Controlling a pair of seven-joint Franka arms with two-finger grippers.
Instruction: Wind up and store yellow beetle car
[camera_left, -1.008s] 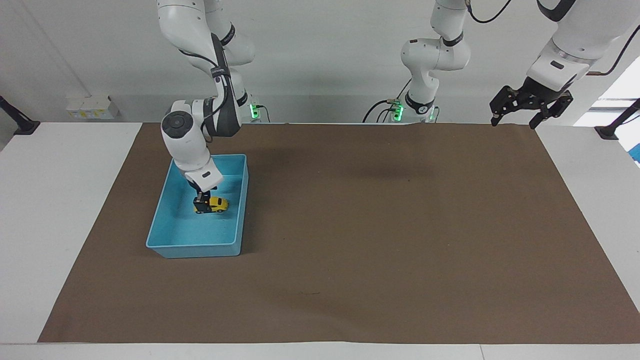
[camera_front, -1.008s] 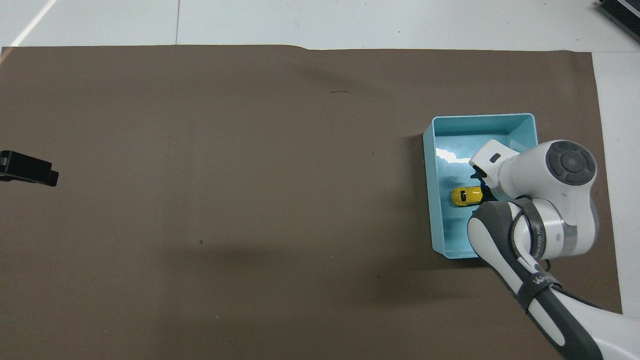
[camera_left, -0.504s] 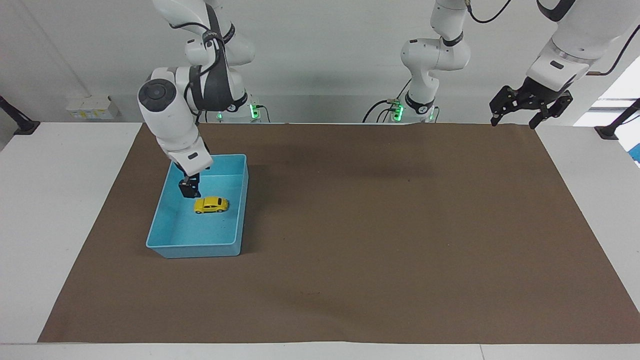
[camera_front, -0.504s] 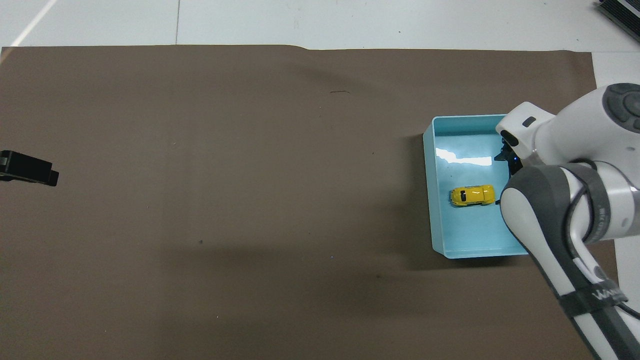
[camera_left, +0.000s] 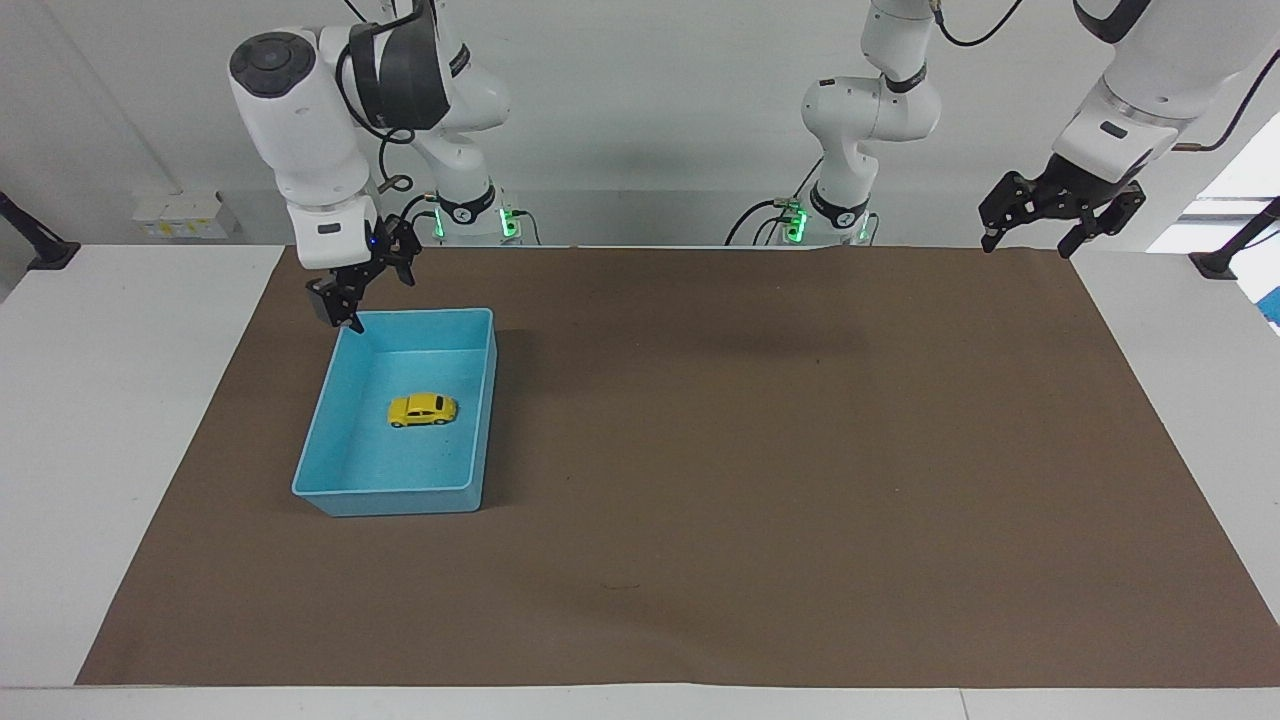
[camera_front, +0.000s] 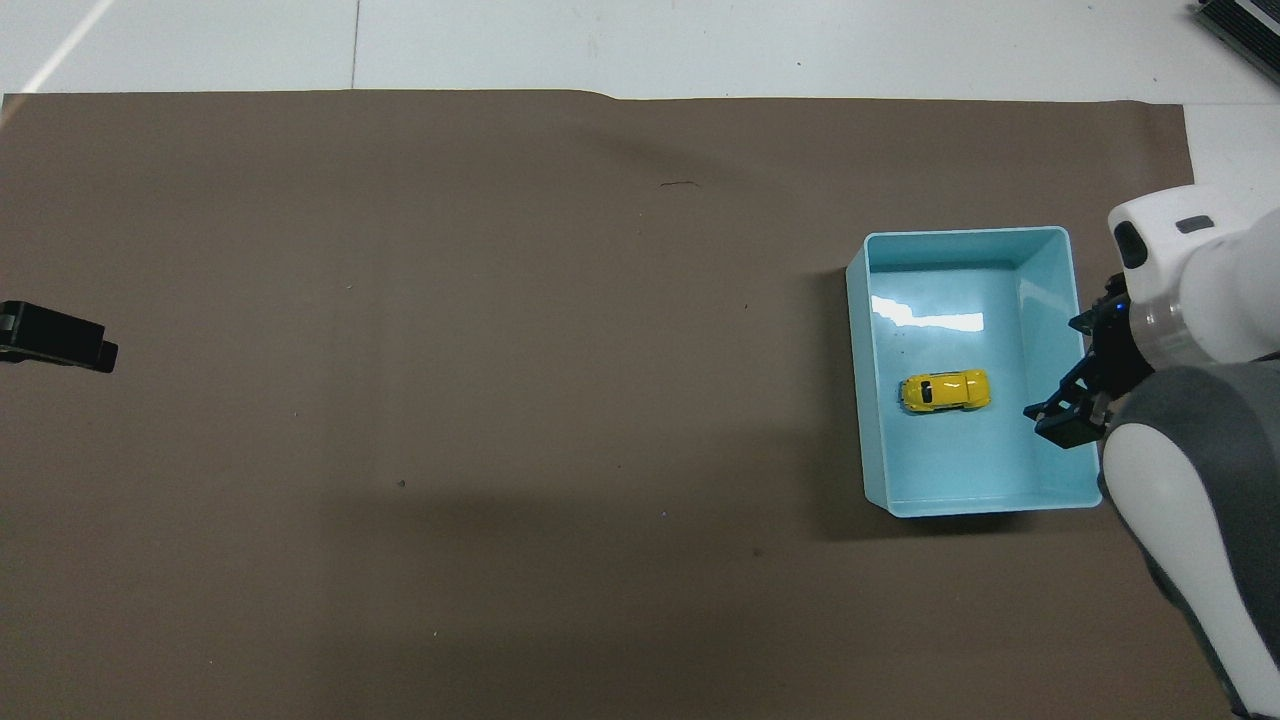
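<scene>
The yellow beetle car (camera_left: 422, 409) stands on its wheels on the floor of the light-blue bin (camera_left: 400, 497), free of any gripper. It also shows in the overhead view (camera_front: 945, 390), in the middle of the bin (camera_front: 965, 235). My right gripper (camera_left: 372, 290) is open and empty, raised above the bin's edge at the right arm's end of the table; it also shows in the overhead view (camera_front: 1080, 378). My left gripper (camera_left: 1030, 242) waits open and empty, high over the table's corner at the left arm's end. Only its tip (camera_front: 55, 340) shows in the overhead view.
A brown mat (camera_left: 760, 450) covers most of the white table. The bin stands on it toward the right arm's end. Nothing else lies on the mat.
My right gripper let go of the car in the bin, opened, and rose up and back toward the bin's edge. The car stays where it was set. The left arm has not moved.
</scene>
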